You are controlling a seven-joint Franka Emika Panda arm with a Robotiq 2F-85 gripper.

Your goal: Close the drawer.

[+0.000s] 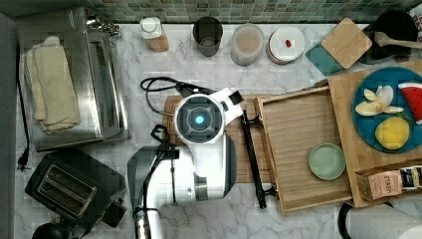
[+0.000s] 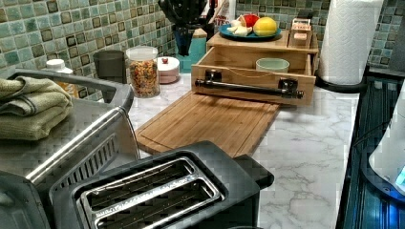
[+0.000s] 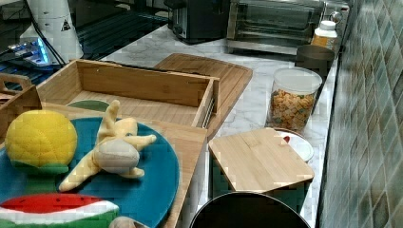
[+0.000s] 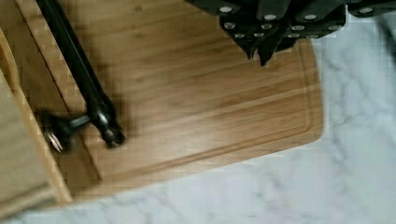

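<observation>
Marble counter [image 1: 308,226], green tile behind, and the drawer [image 1: 298,124] stands pulled well out of its wooden box, a small green bowl [image 1: 327,161] sitting on its ribbed floor. Its long black bar handle [image 1: 252,154] faces the arm, hanging over the brown cutting board [image 2: 210,121]. The gripper [image 4: 261,58] hovers above that board, near the handle but apart from it, fingertips drawn together and holding nothing. This drawer looks light and rigid, likely an easy slider. No grasp seems needed: a flat push on the middle of the bar should keep it square. Pushing near an end may skew and jam it, and a sharp shove could slide the bowl.
</observation>
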